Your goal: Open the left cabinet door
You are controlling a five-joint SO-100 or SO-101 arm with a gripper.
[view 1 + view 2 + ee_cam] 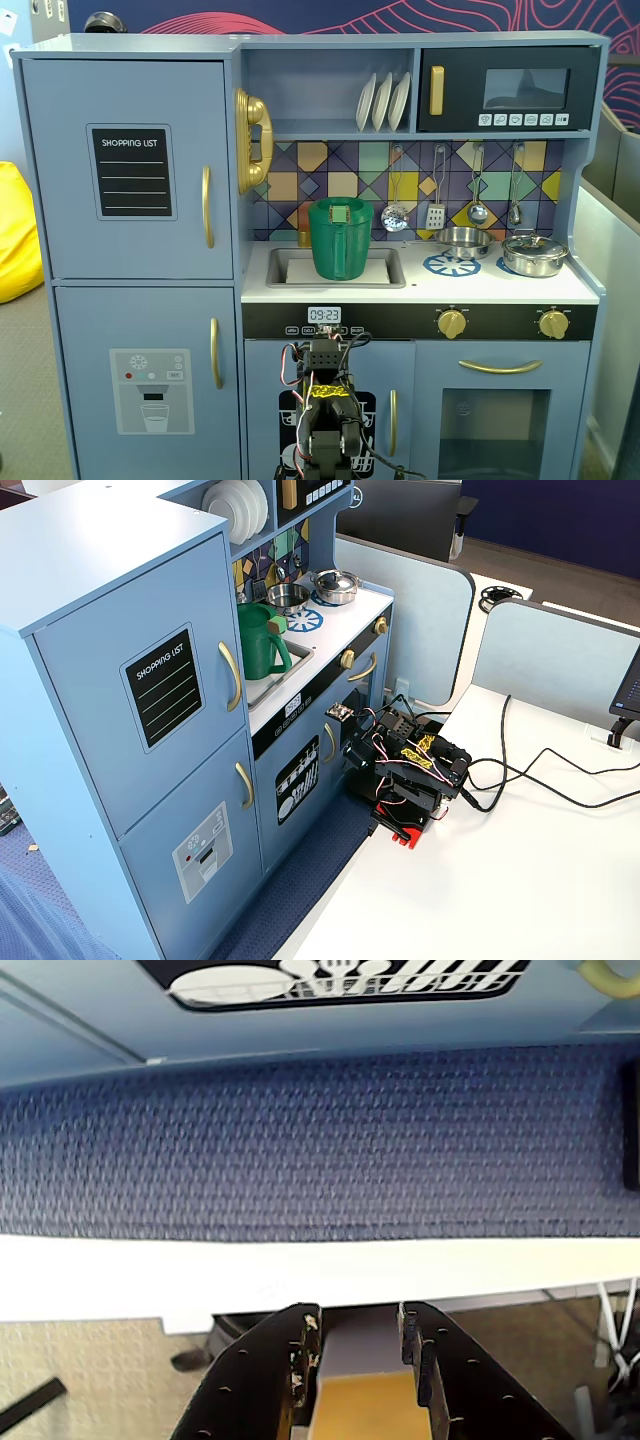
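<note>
The left cabinet door (60, 170) is blue-grey with a black "SHOPPING LIST" panel (131, 171) and a curved gold handle (207, 206). It is shut, at the upper left of the toy kitchen. It shows in both fixed views, the other being the side view (100, 650) with its handle (231, 676). My arm (325, 415) sits folded low at the table edge, in front of the small dish-rack door, far below and right of the handle. In the wrist view my gripper (355, 1315) is slightly open and empty, pointing down at carpet and table edge.
A lower fridge door with a dispenser graphic (150, 376) is shut below the left door. A green jug (340, 238) stands in the sink. Pots (533, 254) sit on the hob. Cables (530, 770) trail across the white table (520, 880). Blue carpet (300, 1140) lies between table and cabinet.
</note>
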